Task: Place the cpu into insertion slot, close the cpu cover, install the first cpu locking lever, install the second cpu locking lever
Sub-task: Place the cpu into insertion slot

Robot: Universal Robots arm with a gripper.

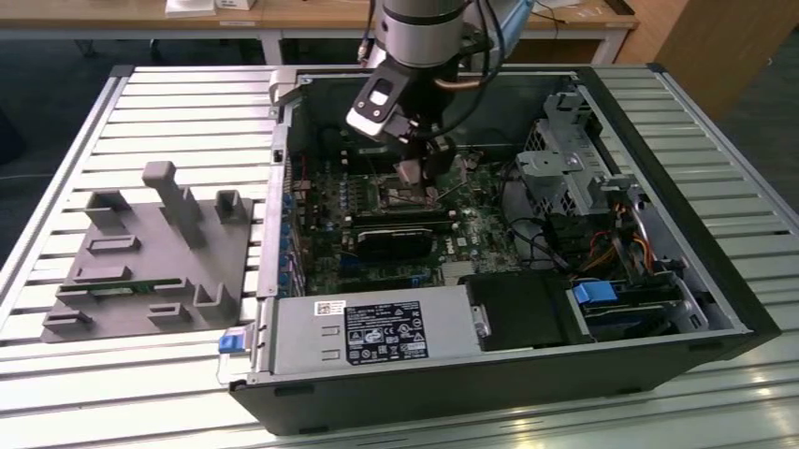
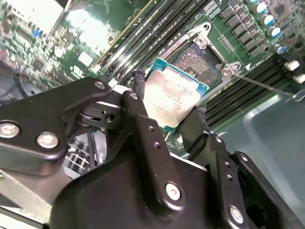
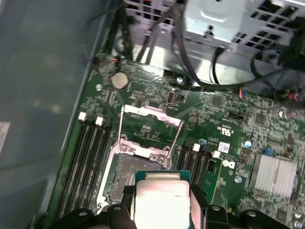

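My gripper (image 2: 169, 99) is shut on the cpu (image 2: 177, 90), a flat square chip with a silver-grey top, pinched at two opposite edges by the black fingers (image 2: 139, 88). The cpu hangs tilted just above and beside the insertion slot (image 2: 199, 61), whose pin field lies bare. In the first wrist view the cpu (image 3: 160, 198) partly overlaps the insertion slot (image 3: 127, 177). The cpu cover (image 3: 151, 113) stands swung open past the socket, with thin locking levers (image 3: 120, 125) raised along its sides. In the exterior view the gripper (image 1: 414, 176) hovers over the slot (image 1: 402, 197) inside the computer case.
Memory slots (image 3: 88, 148) flank the socket. A black heatsink block (image 1: 397, 243) lies close in front of it, with a power supply (image 1: 362, 332) at the case front. A drive cage (image 1: 568, 168) and cables fill the exterior view's right. A grey fixture (image 1: 150, 253) sits outside on the exterior view's left.
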